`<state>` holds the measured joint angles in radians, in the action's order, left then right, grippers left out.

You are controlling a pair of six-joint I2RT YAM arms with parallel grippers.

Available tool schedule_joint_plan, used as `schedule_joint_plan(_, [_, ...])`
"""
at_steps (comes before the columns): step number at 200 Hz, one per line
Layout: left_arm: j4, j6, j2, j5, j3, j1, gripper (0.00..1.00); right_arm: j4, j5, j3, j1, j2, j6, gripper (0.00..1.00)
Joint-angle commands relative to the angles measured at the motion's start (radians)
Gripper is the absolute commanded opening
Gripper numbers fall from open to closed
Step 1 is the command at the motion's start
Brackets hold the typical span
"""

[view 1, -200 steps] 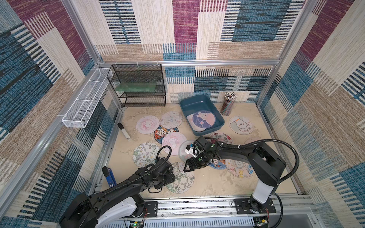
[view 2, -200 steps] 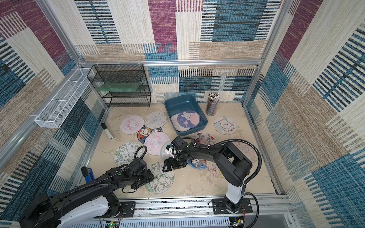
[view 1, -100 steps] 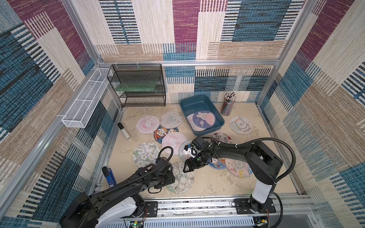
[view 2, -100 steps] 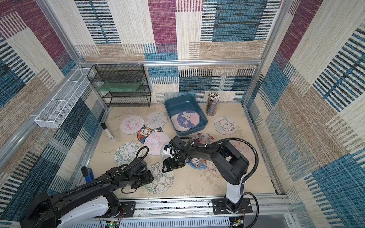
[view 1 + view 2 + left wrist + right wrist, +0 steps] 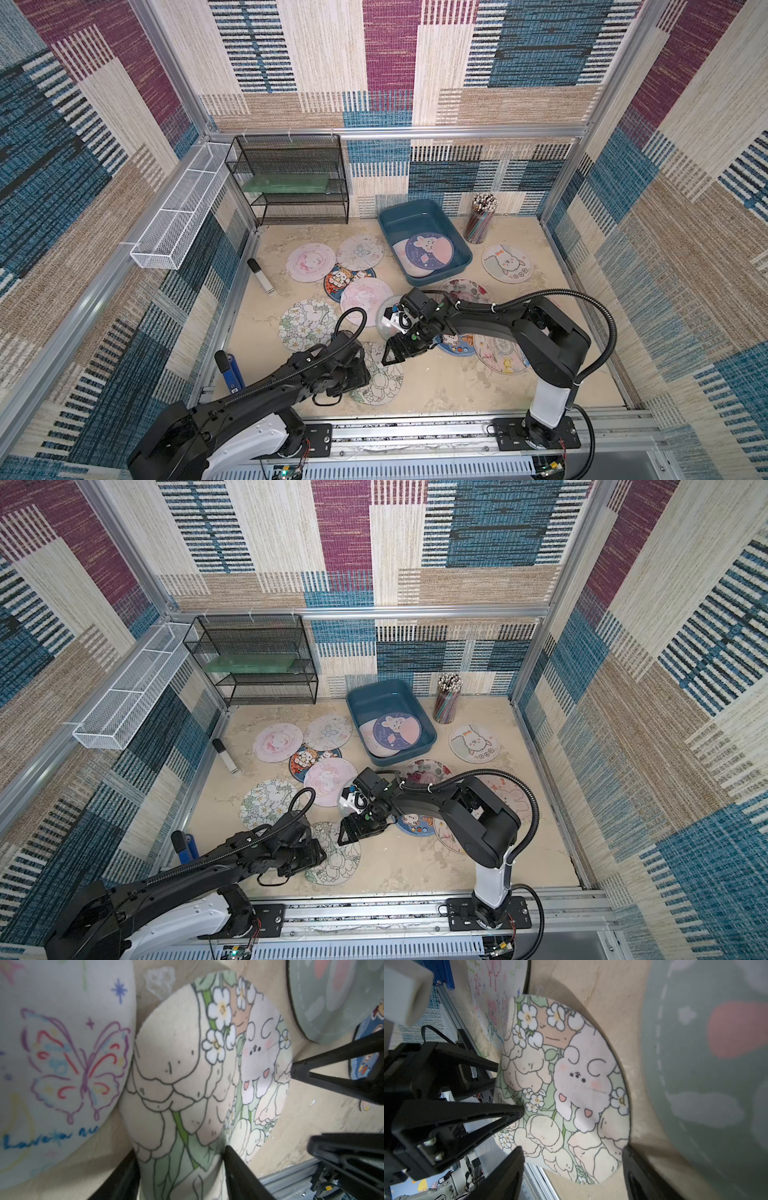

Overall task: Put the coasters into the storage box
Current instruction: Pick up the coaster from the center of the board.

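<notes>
A tulip-and-bunny coaster [image 5: 384,380] lies near the front rail. My left gripper [image 5: 179,1150] is closing on its near edge, and the mat humps up between the fingers [image 5: 510,1112]. My right gripper [image 5: 573,1148] stands open over the opposite edge, and one fingertip [image 5: 296,1069] touches the rim. The teal storage box [image 5: 415,222] sits at the back and holds a navy bunny coaster [image 5: 429,251] on a pale one. Several more coasters lie loose on the floor, among them a butterfly one [image 5: 359,251], a pink one [image 5: 309,262] and a white puppy one [image 5: 506,262].
A black wire rack [image 5: 291,183] and a white mesh tray [image 5: 178,208] stand at the back left. A cup of pencils [image 5: 480,218] stands right of the box. A marker [image 5: 261,276] and a blue tool [image 5: 230,368] lie by the left wall.
My left jaws have drawn closer together on the tulip coaster. My right gripper has slid slightly toward the same coaster and narrowed a little.
</notes>
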<state>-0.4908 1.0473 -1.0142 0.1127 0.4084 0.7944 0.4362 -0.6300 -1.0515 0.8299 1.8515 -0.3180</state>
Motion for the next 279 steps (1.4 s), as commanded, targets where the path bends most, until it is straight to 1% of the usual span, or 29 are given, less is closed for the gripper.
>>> schedule_joint_plan(1, [-0.109, 0.003, 0.004, 0.035, -0.022, 0.002, 0.59, 0.101, 0.109, 0.024, -0.001, 0.022, -0.011, 0.78])
schedule_joint_plan(36, [-0.104, -0.004, -0.01, 0.036, -0.011, 0.001, 0.5, 0.09, 0.096, 0.028, -0.009, 0.023, -0.014, 0.78])
schedule_joint_plan(64, [-0.114, -0.01, -0.007, 0.029, 0.005, 0.001, 0.41, 0.082, 0.095, 0.04, -0.027, 0.007, -0.016, 0.79])
schedule_joint_plan(81, [-0.127, -0.014, -0.003, 0.024, 0.017, 0.001, 0.35, 0.08, 0.088, 0.051, -0.045, -0.004, -0.018, 0.82])
schedule_joint_plan(102, [-0.14, -0.017, 0.005, 0.024, 0.03, 0.002, 0.23, 0.079, 0.082, 0.072, -0.061, -0.016, -0.017, 0.85])
schedule_joint_plan(116, [-0.147, -0.017, 0.01, 0.024, 0.042, 0.002, 0.15, 0.076, 0.082, 0.083, -0.063, -0.02, -0.017, 0.86])
schedule_joint_plan(143, [-0.151, -0.02, 0.013, 0.026, 0.061, 0.002, 0.12, 0.061, 0.076, 0.103, -0.063, -0.025, -0.03, 0.86])
schedule_joint_plan(176, [-0.171, -0.03, 0.014, 0.026, 0.109, 0.001, 0.02, 0.04, 0.081, 0.126, -0.067, -0.04, -0.051, 0.86])
schedule_joint_plan(188, [-0.184, -0.04, 0.012, 0.022, 0.142, 0.002, 0.0, 0.034, 0.082, 0.138, -0.072, -0.047, -0.056, 0.87])
schedule_joint_plan(236, [-0.253, -0.108, -0.025, -0.016, 0.33, 0.001, 0.0, -0.012, 0.068, 0.214, -0.116, -0.139, -0.1, 0.88])
schedule_joint_plan(257, [-0.267, -0.143, -0.061, -0.037, 0.425, -0.001, 0.0, -0.022, 0.064, 0.249, -0.13, -0.201, -0.12, 0.89])
schedule_joint_plan(279, [-0.272, -0.197, -0.133, -0.044, 0.545, -0.014, 0.0, -0.029, 0.07, 0.29, -0.136, -0.272, -0.151, 0.9])
